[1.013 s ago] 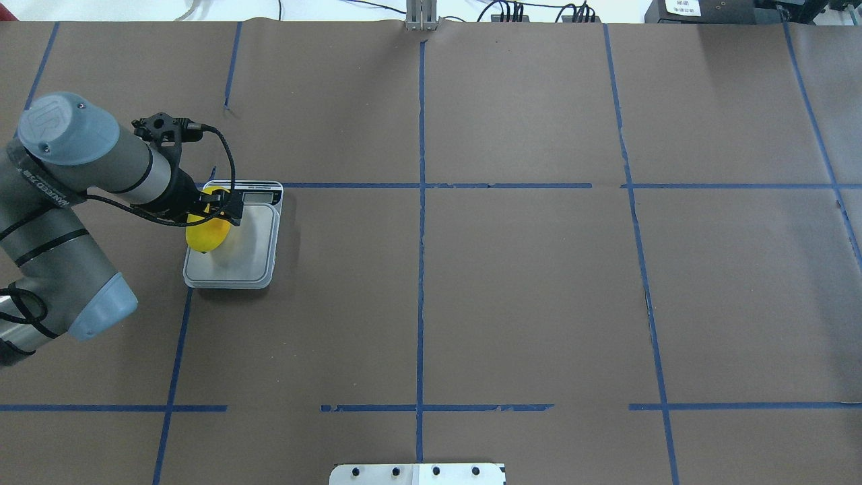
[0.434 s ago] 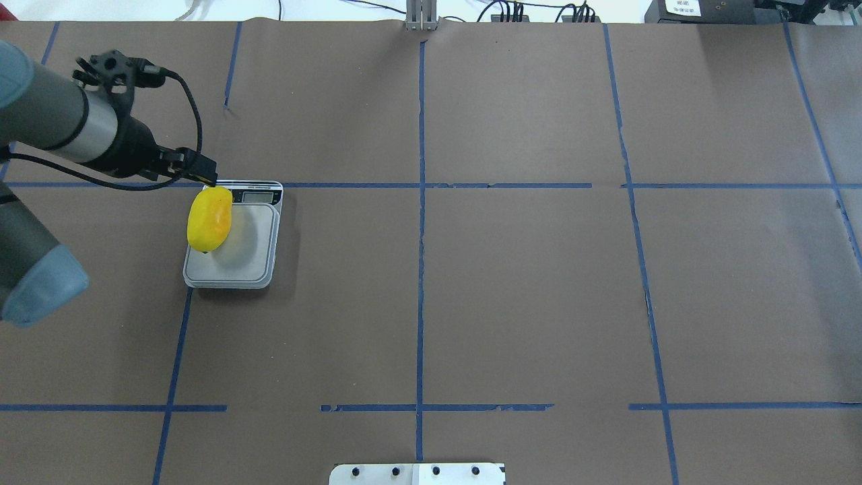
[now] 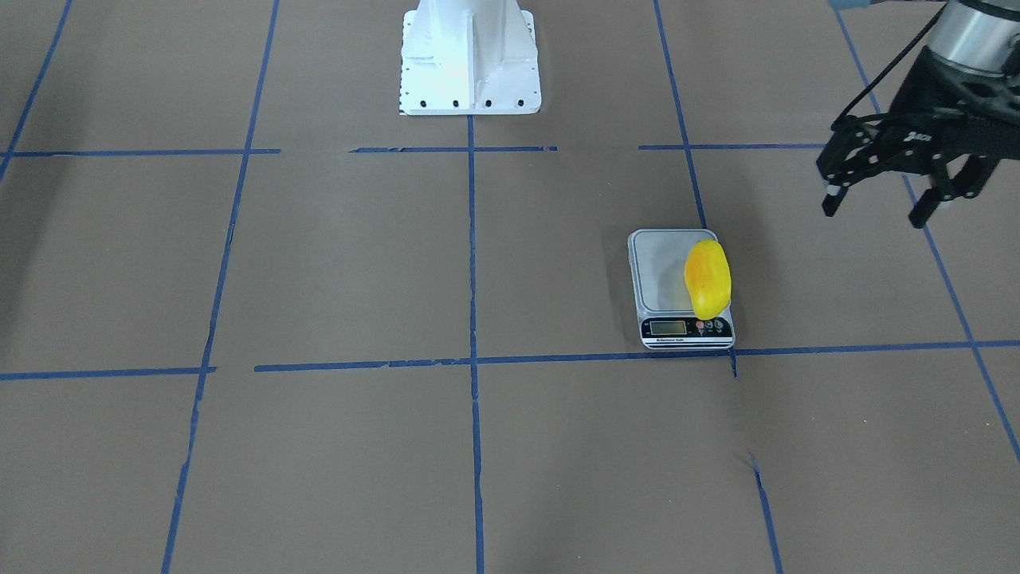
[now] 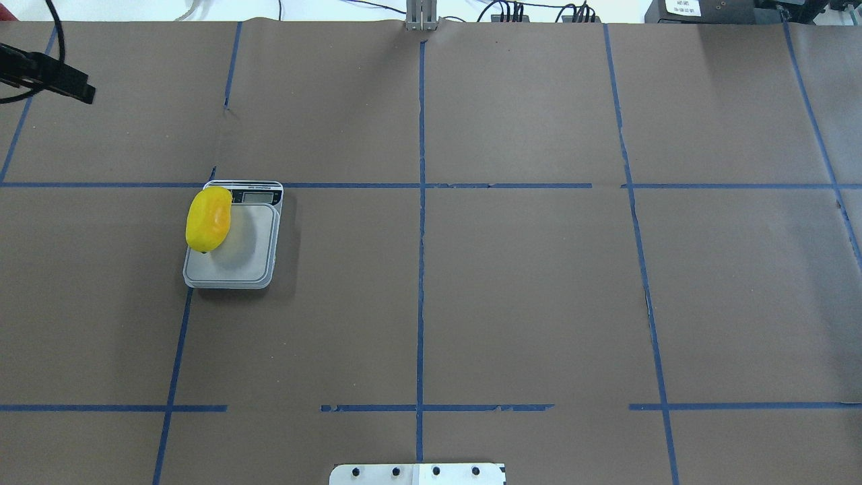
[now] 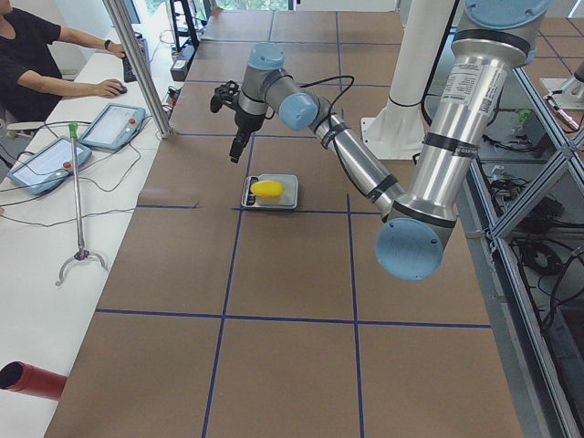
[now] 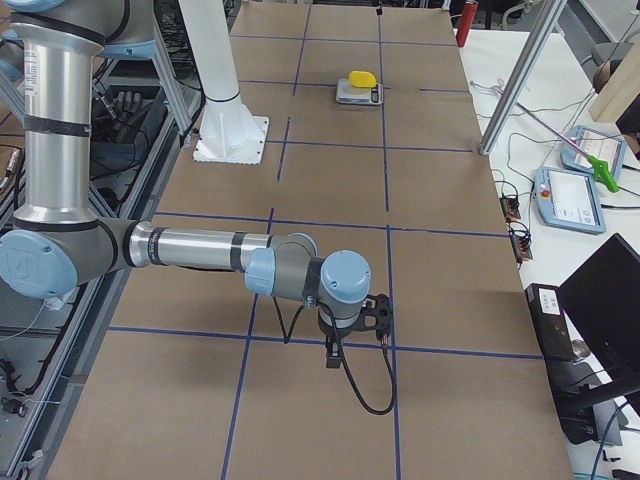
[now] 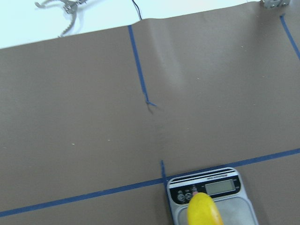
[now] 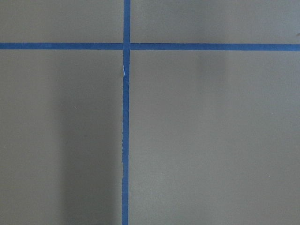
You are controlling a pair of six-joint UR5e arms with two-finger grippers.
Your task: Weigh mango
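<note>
The yellow mango (image 3: 708,279) lies on the grey scale (image 3: 660,271), along the platform's edge on the robot's left, with one end over the display panel. It also shows in the overhead view (image 4: 209,219) and the left wrist view (image 7: 204,212). My left gripper (image 3: 875,209) is open and empty, raised well off the table, away from the scale towards the table's left end. Only its tip (image 4: 67,84) shows in the overhead view. My right gripper (image 6: 355,350) hangs well above the table's right end, far from the scale. I cannot tell if it is open or shut.
The white robot base (image 3: 470,60) stands at the table's near edge. Blue tape lines divide the brown table cover into squares. An operators' bench with tablets (image 5: 109,123) runs along the far side.
My left gripper has let go of the mango and moved up and away towards the far left. The mango has stayed on the scale.
</note>
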